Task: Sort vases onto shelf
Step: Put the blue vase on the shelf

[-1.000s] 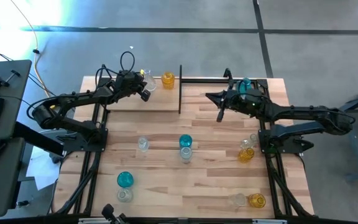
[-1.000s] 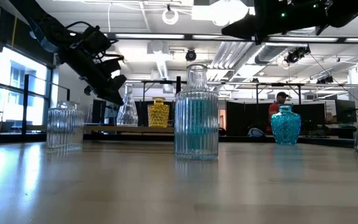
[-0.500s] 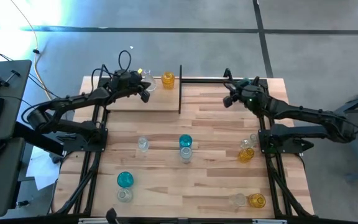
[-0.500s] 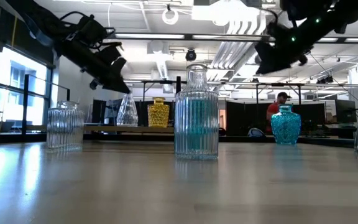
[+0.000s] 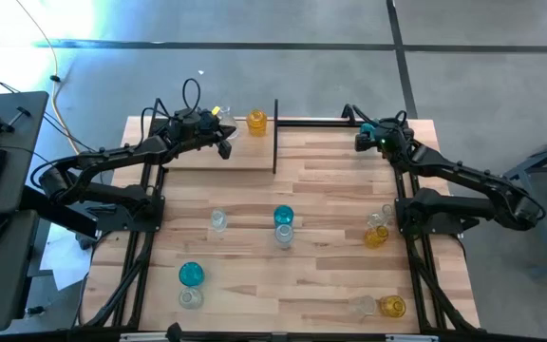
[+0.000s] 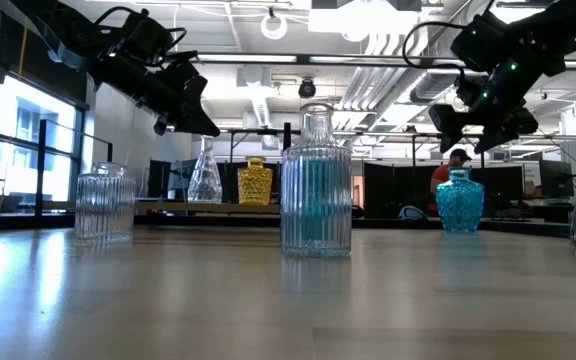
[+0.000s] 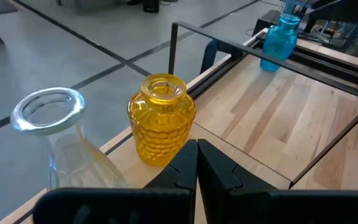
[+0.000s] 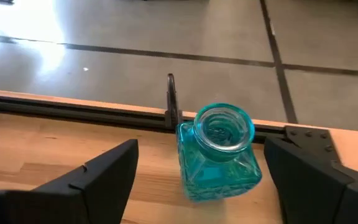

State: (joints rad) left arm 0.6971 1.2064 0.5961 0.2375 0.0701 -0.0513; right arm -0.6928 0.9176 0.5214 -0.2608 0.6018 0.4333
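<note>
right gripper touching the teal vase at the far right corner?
Apart. In the right wrist view the right gripper is open, and bare gaps show between each finger and the teal vase standing on the table.

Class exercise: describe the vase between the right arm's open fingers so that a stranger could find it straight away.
Start at the table's far right corner, beside the black frame rail. There the right tool hangs open around a teal vase standing upright. It is the only vase at that corner, squarish in body with a round mouth.

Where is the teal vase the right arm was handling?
In the right wrist view the teal vase stands upright on the wood between the open right gripper fingers, untouched. From above it is at the table's far right corner, against the black frame rail.
</note>
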